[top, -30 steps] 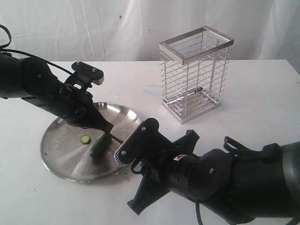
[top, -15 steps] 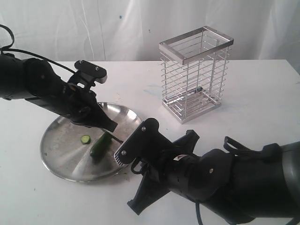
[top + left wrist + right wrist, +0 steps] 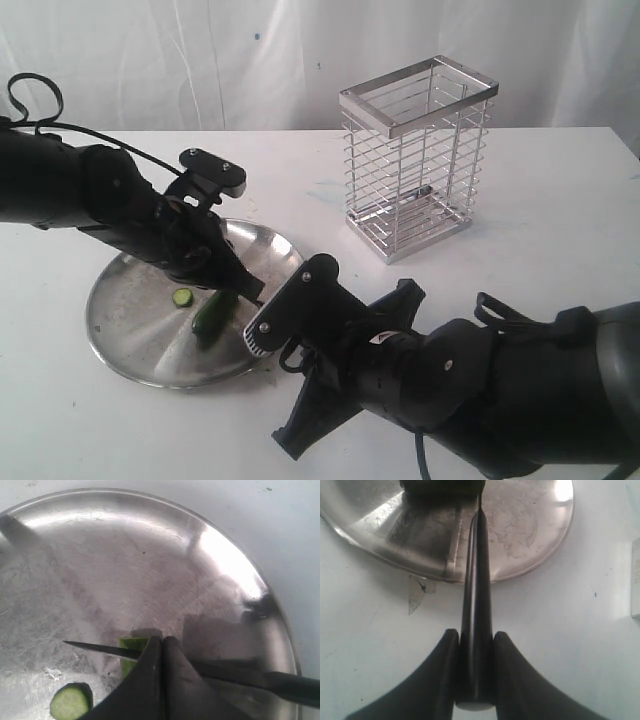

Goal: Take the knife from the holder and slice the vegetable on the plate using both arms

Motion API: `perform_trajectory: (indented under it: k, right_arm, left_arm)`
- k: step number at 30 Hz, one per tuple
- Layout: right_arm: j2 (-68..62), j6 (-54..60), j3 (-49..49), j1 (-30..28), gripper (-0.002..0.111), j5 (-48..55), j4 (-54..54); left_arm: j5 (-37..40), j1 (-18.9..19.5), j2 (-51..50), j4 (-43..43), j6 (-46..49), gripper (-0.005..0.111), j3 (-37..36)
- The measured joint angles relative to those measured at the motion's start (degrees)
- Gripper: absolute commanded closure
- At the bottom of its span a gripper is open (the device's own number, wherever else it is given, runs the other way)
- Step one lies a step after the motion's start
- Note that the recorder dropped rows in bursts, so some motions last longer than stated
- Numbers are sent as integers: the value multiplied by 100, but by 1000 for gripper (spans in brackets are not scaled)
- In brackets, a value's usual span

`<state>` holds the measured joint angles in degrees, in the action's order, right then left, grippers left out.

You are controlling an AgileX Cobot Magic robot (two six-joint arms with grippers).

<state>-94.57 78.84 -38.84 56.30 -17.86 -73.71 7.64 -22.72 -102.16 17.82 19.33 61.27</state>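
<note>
Clamping slim black-handled knife (image 3: 477, 580), right end effector (image 3: 476, 633) is holding blade across dark green cucumber piece (image 3: 131, 647). Closed left end effector (image 3: 162, 640) is seemingly steadying it.

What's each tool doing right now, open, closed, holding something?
Left tool: closed, holding nothing, tips at the vegetable.
Right tool: closed on the knife, at its handle.

Vegetable (image 3: 213, 312) dark green, cut end pale; plate (image 3: 130, 345) scuffed silver; knife (image 3: 477, 605) black; holder (image 3: 415, 160) silver wire.
</note>
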Motion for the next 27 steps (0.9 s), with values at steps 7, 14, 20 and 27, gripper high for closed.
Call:
perform_trajectory:
  k: [7,14,20,27]
  right_arm:
    - [0,0,0,0,108,0,-12]
    - [-77,0,0,0,108,0,-12]
    - [-174,0,0,-3,108,-21,-58]
    - [-174,0,9,-25,108,-11,-71]
  left_arm:
    - [-22,0,0,0,0,107,0]
    - [112,0,216,0,103,107,47]
    - [231,-43,-311,71,103,107,52]
    - [421,-43,-15,58,221,107,327]
